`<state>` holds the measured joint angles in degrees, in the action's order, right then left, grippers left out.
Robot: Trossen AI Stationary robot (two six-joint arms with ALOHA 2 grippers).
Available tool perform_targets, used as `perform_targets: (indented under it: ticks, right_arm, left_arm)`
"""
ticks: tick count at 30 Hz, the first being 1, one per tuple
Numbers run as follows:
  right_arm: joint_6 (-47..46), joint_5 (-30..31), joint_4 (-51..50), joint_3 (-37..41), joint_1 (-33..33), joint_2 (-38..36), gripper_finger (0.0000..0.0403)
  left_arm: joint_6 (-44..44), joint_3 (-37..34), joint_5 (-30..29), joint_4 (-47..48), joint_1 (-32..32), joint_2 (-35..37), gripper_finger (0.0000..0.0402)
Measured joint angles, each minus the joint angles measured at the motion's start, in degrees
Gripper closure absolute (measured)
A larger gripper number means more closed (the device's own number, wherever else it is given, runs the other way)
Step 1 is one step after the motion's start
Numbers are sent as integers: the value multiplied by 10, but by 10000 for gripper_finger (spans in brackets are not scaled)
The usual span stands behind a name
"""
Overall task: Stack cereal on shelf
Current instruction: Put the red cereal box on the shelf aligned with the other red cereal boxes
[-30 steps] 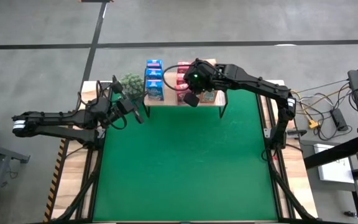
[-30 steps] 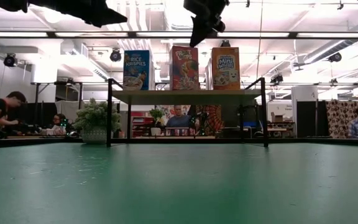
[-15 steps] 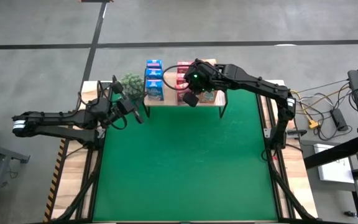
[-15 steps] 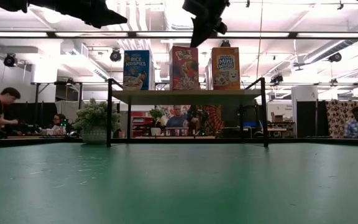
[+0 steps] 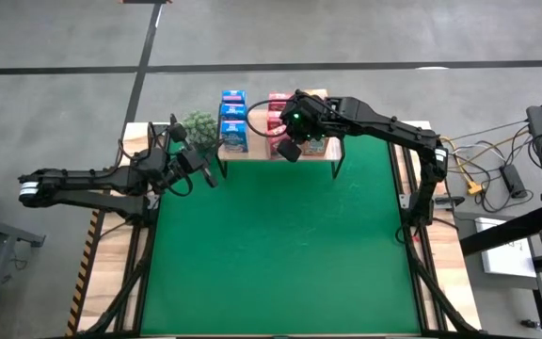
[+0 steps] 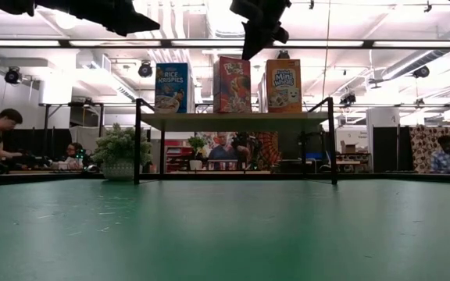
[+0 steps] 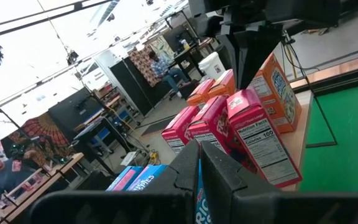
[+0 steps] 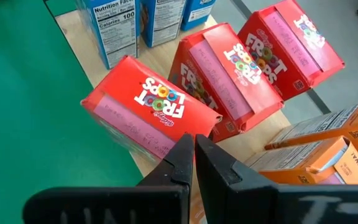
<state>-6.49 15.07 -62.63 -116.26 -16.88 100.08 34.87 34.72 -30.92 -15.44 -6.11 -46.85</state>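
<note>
Shelf: the shelf (image 6: 233, 119), a light wooden plank on thin black legs, stands at the far edge of the green tabletop (image 5: 280, 245).
Cereal: all the boxes stand on the shelf in three rows running front to back.
Blue boxes: the blue boxes (image 5: 233, 118) take the left end; the front one reads Rice Krispies in the low view.
Red boxes: the red Froot Loops boxes (image 8: 229, 81) fill the middle row, three showing in the right wrist view.
Front red box: the front red box (image 8: 151, 118) sits at the plank's front edge, just under the right hand.
Orange boxes: the orange boxes (image 7: 281, 93) hold the right end, close beside the red row.
Right hand: the right hand (image 8: 193, 152) hovers above the front red box with its fingers (image 8: 179, 163) pressed together, gripping nothing.
Left hand: the left hand (image 7: 199, 177) waits near the tabletop's left edge, fingers closed and empty, pointing toward the shelf.
Plant: a green leafy plant (image 5: 198, 126) stands just left of the shelf.
Room: people sit at desks beyond the tabletop in the low view.
</note>
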Motion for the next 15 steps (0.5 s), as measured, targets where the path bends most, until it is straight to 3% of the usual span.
perform_targets:
  ticks: [15]
  right_arm:
    - [-12,0,1,-11,10,-1,394]
  left_arm:
    - [0,0,0,0,0,0,402]
